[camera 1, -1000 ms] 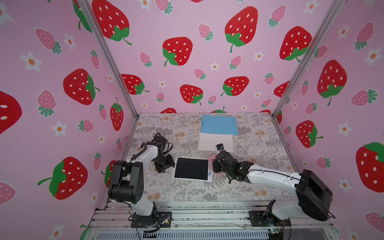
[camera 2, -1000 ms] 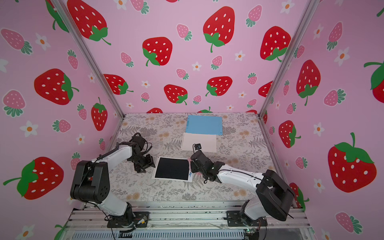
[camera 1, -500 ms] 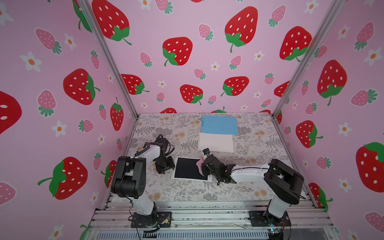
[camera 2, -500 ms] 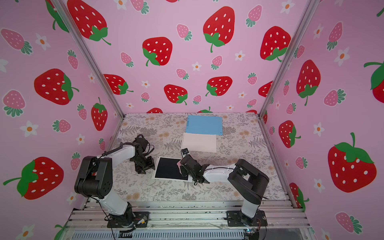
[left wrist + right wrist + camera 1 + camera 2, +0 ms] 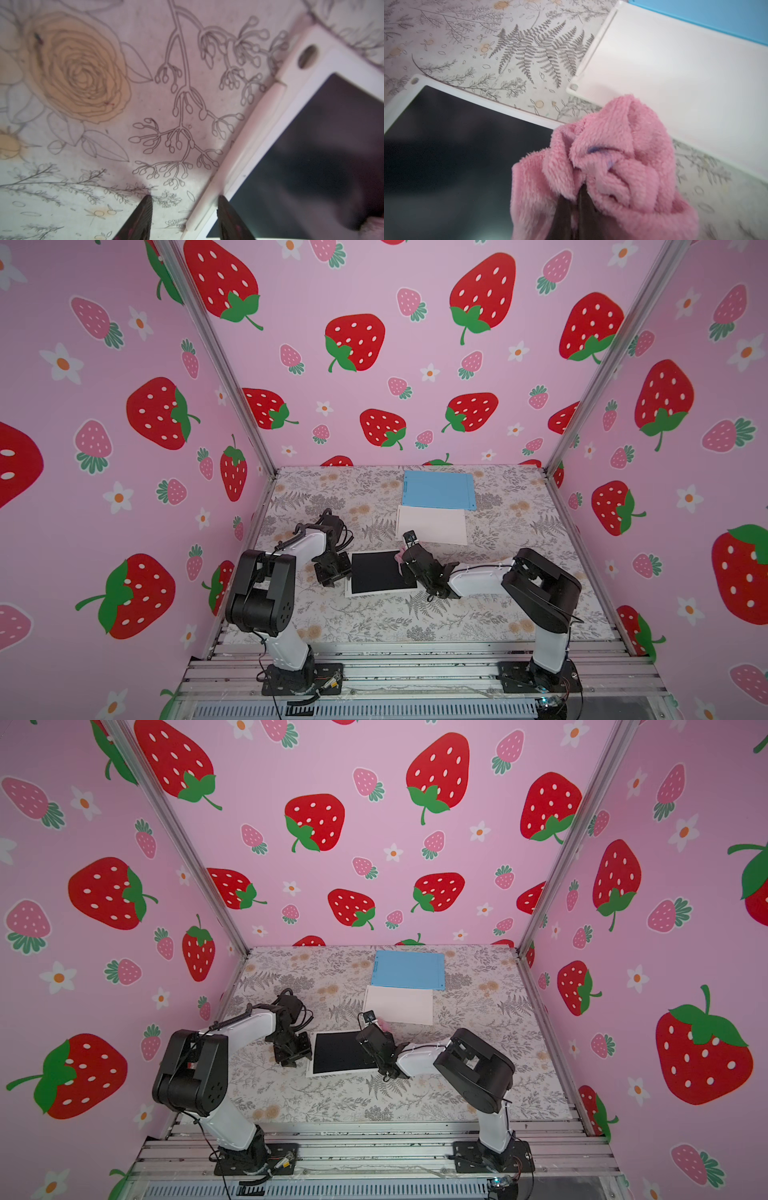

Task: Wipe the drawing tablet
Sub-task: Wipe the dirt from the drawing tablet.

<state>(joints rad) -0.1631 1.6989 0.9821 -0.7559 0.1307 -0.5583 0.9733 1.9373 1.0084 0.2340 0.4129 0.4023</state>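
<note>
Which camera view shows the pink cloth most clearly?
The right wrist view. There the pink cloth fills the lower middle of the picture, bunched and pinched in the right gripper, over a corner of the tablet. In both top views only a small pink scrap shows. The left wrist view shows a blurred pink bit at its edge.

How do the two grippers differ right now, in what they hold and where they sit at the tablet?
The right gripper is shut on the pink cloth; the left gripper stands open and holds nothing. The right one is over the tablet at its screen's far right corner, while the left one straddles the white stylus docked along the opposite edge. Both sit low at the tablet.
</note>
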